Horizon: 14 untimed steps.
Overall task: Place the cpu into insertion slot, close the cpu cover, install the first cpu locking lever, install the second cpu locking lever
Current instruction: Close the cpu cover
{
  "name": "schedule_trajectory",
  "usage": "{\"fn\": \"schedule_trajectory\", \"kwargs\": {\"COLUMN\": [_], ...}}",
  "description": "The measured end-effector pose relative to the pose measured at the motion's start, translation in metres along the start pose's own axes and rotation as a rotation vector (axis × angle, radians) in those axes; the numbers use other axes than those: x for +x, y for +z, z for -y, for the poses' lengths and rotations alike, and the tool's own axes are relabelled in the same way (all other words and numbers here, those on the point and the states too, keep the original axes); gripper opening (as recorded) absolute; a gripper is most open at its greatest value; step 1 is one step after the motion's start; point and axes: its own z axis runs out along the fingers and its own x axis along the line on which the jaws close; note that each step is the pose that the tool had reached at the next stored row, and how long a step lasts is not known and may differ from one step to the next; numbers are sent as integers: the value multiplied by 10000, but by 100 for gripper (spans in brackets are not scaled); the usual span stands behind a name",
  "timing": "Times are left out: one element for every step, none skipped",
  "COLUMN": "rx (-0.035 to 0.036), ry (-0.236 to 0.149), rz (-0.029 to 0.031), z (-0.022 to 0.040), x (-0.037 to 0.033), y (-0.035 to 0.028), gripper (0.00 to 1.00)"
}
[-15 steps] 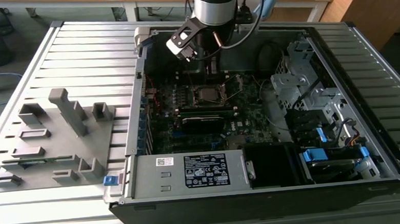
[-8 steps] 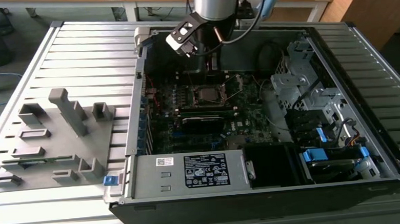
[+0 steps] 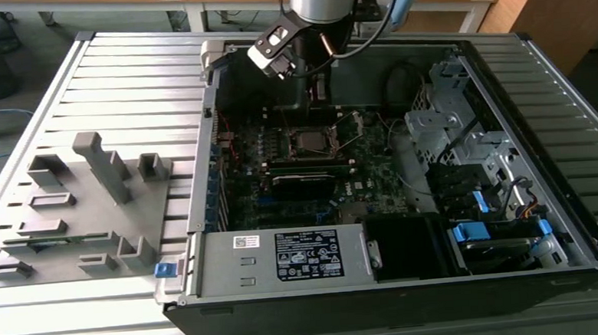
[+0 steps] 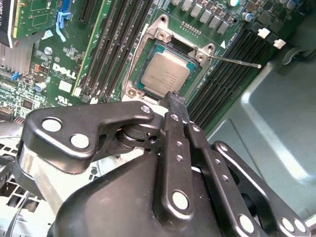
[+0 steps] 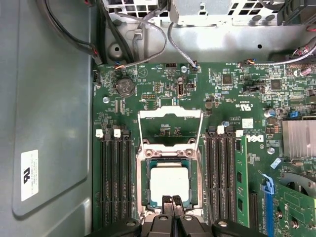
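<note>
Slatted grey metal tabletop carried an open black desktop computer case, which occupied the centre and the exterior view's right. A grey moulded parts fixture lay at the exterior view's left. At the upper centre of the exterior view, the silver-and-black robot arm reached down into the case. In both wrist views the black two-fingered pincer was clenched on nothing, its tips just beside one edge of the small flat square silvery-grey cpu. The cpu lay flat within the small square silver-rimmed insertion slot, so the first step appeared done. The thin square silvery windowed cpu cover stood swung open on the side of the slot away from the pincer. A thin silvery wire locking lever stuck out free. Closing the cover and installing both levers were judged left to do.
</note>
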Motion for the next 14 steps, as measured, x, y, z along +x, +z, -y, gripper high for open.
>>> {"fn": "schedule_trajectory", "kwargs": {"rx": [0,-1,0,1,0,0,1,1,1,1,2,2,2,2], "ry": [0,0,0,0,0,0,0,0,0,-3,-2,-1,-1,-1], "rz": [-1,-2,0,2,1,1,1,2,2,2,3,4,2,3], "z": [0,0,0,0,0,0,0,0,-1,-4,-8,-13,-22,-32], "x": [0,0,0,0,0,0,0,0,0,0,0,0,1,1], "y": [0,0,-1,-2,-2,-3,-3,-4,-4,-4,-4,-4,-3,-3], "gripper": [11,11,11,11,11,11,11,11,11,11,11,11,11,11]}}
